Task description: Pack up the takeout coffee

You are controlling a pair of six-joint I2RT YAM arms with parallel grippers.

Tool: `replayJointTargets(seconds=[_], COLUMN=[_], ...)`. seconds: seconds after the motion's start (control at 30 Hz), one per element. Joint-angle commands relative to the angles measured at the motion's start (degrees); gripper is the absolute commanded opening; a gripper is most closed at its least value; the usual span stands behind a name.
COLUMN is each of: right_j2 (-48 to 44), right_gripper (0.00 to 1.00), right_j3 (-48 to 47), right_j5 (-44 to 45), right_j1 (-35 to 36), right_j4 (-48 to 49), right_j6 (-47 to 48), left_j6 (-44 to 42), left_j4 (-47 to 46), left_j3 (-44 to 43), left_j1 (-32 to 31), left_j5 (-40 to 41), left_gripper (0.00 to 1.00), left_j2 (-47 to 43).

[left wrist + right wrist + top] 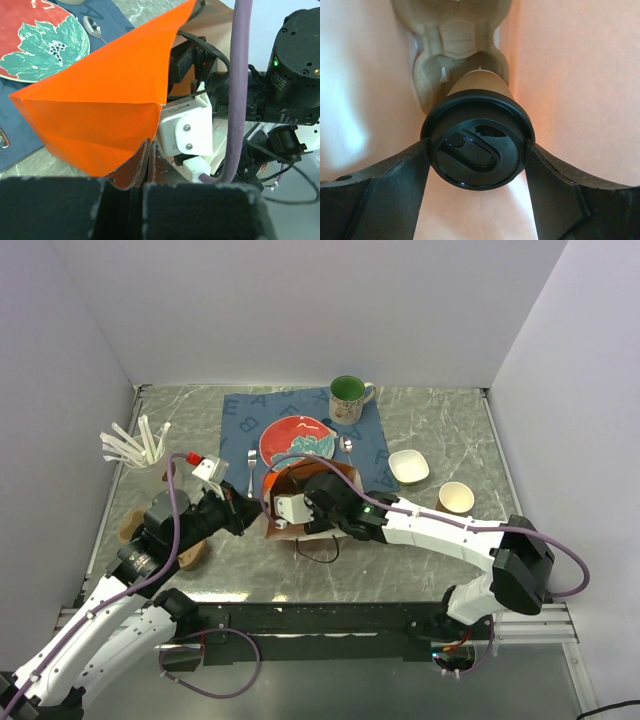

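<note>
**Takeout coffee [477,131] down inside orange bag [283,480], not yet let go**

Top view: the orange bag sits on the worktop [440,420] just in front of the red plate [296,440]. The right arm [420,525] reaches into the bag's mouth from the bag's right. The left tool [238,512] is at the bag's left edge. The cup itself is hidden here.

Left wrist: the left tool is pressed together, pinching the bag's rim and holding the mouth open.

Right wrist: the right tool [476,152] is spread wide around the black lid, with both fingers [395,185] against its rim, so the cup is gripped. The cup is deep between the bag walls, pointing into a socket of the moulded cup carrier. Can't tell if it rests there.

Judgement: insertion is mostly done. Left to do: seat the cup, release it, withdraw the right arm and free the rim.
</note>
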State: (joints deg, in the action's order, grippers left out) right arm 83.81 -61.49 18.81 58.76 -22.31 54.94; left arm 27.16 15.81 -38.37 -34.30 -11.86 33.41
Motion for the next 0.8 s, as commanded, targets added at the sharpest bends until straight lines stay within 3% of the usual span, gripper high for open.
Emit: replayJointTargets(seconds=[0.0, 0.77], right_j2=[-3.0, -0.1], right_gripper=[0.47, 0.45], right_j3=[1.5, 3.1], right_j5=[-0.4, -3.3], right_j1=[-0.6, -1.0], right_j4=[1.6, 6.5], right_j6=[-0.6, 1.3], left_j6=[0.7, 0.0], left_j4=[-1.1, -0.6], left_j3=[-0.3, 0.9], left_j1=[0.0, 0.0], left_j5=[-0.4, -2.1], left_gripper=[0.01, 0.01], left_j2=[-1.2, -2.1])
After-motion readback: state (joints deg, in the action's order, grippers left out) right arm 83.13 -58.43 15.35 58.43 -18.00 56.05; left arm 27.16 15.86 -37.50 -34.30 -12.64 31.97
